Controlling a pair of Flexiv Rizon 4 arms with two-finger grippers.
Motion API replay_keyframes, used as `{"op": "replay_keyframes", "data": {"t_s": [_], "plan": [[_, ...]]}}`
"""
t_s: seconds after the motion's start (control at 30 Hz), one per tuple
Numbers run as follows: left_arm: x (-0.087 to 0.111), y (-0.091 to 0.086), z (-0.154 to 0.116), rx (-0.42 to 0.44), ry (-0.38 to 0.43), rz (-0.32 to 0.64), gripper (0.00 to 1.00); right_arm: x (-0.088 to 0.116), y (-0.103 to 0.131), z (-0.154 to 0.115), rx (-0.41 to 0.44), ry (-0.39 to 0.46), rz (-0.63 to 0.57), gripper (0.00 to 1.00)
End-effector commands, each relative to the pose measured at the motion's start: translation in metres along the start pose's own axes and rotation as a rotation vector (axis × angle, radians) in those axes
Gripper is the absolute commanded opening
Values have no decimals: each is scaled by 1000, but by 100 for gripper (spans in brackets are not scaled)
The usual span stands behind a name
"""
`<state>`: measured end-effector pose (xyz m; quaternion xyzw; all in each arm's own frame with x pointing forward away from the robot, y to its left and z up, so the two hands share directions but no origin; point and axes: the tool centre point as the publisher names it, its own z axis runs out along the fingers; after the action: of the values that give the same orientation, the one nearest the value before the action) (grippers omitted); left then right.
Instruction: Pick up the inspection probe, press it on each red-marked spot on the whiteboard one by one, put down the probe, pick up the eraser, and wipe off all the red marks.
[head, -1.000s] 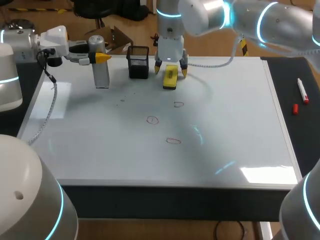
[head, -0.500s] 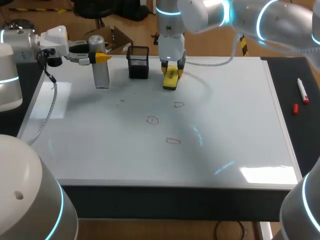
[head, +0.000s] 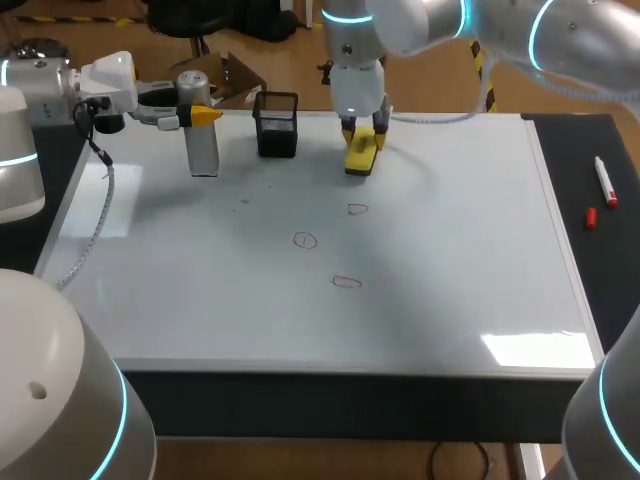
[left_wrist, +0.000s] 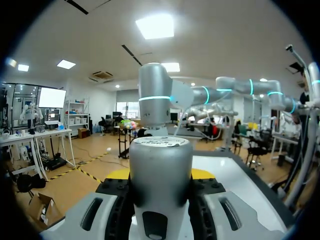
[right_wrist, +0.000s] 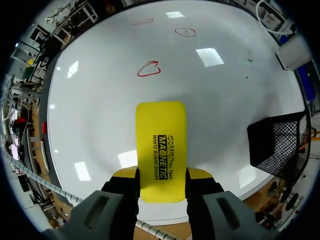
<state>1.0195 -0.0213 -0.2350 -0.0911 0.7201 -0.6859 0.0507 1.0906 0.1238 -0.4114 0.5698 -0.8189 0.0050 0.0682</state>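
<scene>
**rigwatcher:** Quick rundown, big stuff first. The whiteboard (head: 450, 260) fills most of the table. The right arm (head: 520, 35) comes in from the far right corner and bends back toward the middle of the far edge, wrist pointing pretty much straight down. The left arm (head: 60, 85) comes in from the left and lies roughly level along the far left corner.

**benchnoob:** What are the grippers doing?

**rigwatcher:** The left gripper (head: 195, 116) is clamped on the inspection probe (head: 201, 140), a silver cylinder held upright over the board's far left corner. Can't tell if its base touches the board. The right gripper (head: 362, 135) is pinching the yellow eraser (head: 361, 155) from both sides. The eraser sticks out past the fingertips, just beside the black mesh cup (head: 277, 123).

**benchnoob:** And the red marks?

**rigwatcher:** 3 of them, all un-wiped: 1 near the eraser (head: 357, 209), 1 mid-board (head: 305, 240) and 1 closest to the robot (head: 346, 282).
</scene>
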Motion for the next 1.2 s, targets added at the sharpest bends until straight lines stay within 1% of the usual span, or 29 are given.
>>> {"op": "replay_keyframes", "data": {"t_s": [0.03, 0.13, 0.27, 0.47, 0.5, 0.63, 0.93, 1.2], "plan": [[1, -2, 0, -2, -4, 0, 0, 35, 9, -17, 39, -14, 22, 0], [1, -2, 0, -2, -4, 0, 0, 50, 8, -18, 43, -13, 45, 0], [1, -2, 0, -2, -4, 0, 0, 71, 5, -14, 27, -26, 90, 0], [1, -2, 0, -2, -4, 0, 0, 103, -6, -7, 5, -34, 153, 0], [1, -2, 0, -2, -4, 0, 0, 108, -7, -7, 2, -48, 167, 0], [1, -2, 0, -2, -4, 0, 0, 126, -16, -6, 5, -60, 197, 0], [1, -2, 0, -2, -4, 0, 0, 154, -33, -8, 14, -51, 245, 0], [1, -2, 0, -2, -4, 0, 0, 179, -44, -6, 18, -67, 286, 0]]}}
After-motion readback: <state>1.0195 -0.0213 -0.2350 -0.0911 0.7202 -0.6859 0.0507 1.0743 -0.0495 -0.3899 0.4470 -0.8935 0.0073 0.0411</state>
